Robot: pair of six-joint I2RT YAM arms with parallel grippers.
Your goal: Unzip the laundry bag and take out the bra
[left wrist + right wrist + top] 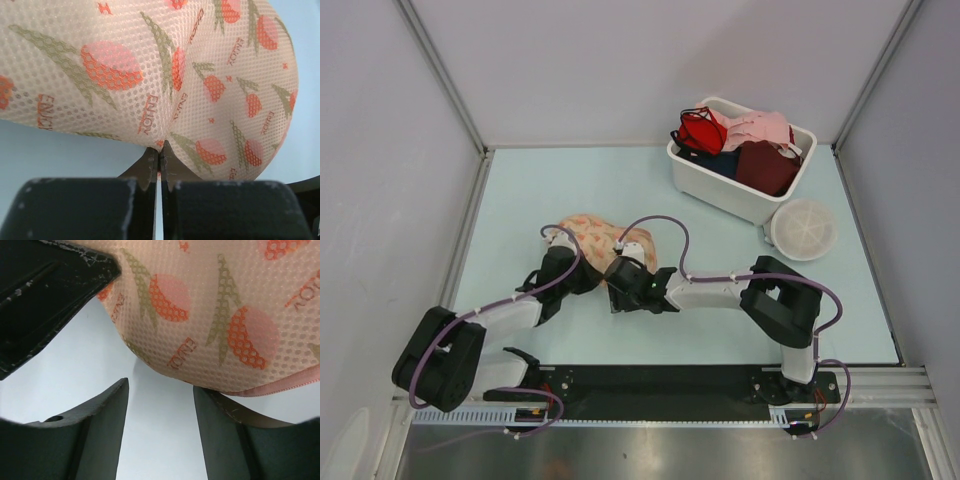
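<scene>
1. The left gripper point(160, 154) reaches the laundry bag point(605, 240) from its near-left side. The arm is stretched low from its base, with the wrist about level with the table point(570, 190). Its black jaws are pressed together, nipping a small fold of the bag's underside.
2. The right gripper point(160, 390) meets the bag's near edge from the right. Its forearm lies almost flat and its elbow is bent well to the right of the bag. Its two dark, wedge-shaped fingers point(107, 415) stand apart with nothing between them, just short of the fabric.
3. The bag is a padded, puffy pouch of open honeycomb mesh. It is peach-cream, printed with orange-red fruit and olive leaves, and a pink edging point(280, 387) runs along its lower seam. It lies on the pale blue-green table just beyond both grippers, with its long axis running roughly side to side and its left end slightly farther away.
4. A white rectangular bin point(720, 190) stands far-right of the bag, heaped with red, pink and maroon garments.
5. A round white mesh disc point(805, 228) lies right of the bag, beside the bin's near corner.
</scene>
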